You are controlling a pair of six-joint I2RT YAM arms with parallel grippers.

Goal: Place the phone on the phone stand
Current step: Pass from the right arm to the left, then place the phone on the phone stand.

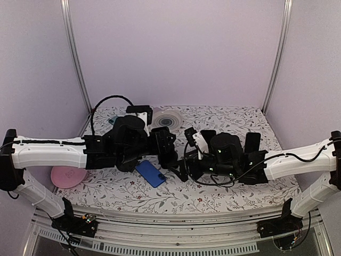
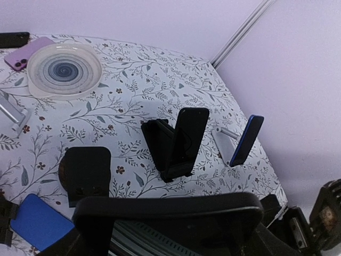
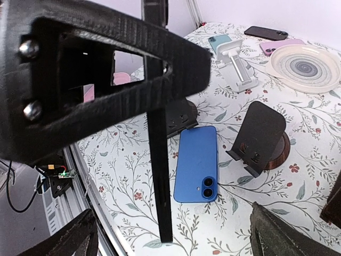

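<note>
Pink plate (image 1: 68, 176) sitting at the left table edge. Blue phone (image 1: 151, 173) lying flat, back up, on the floral cloth (image 1: 224, 200), clear of both grippers, with bare cloth showing along its near edge. Left gripper (image 1: 171, 157) hovering just right of it, jaws standing wide, gripping a dark object. Right gripper (image 1: 185, 172) facing it, fingers spreading fully apart, carrying nothing. Dark phone stand (image 3: 261, 136) on a round brown base standing upright just beside the phone, not touching it, a narrow strip of cloth showing between them.

Phone (image 3: 197, 162) flat on table (image 3: 117, 165), stand (image 3: 259, 136) just beside it, plate (image 3: 305, 66) farther back.
</note>
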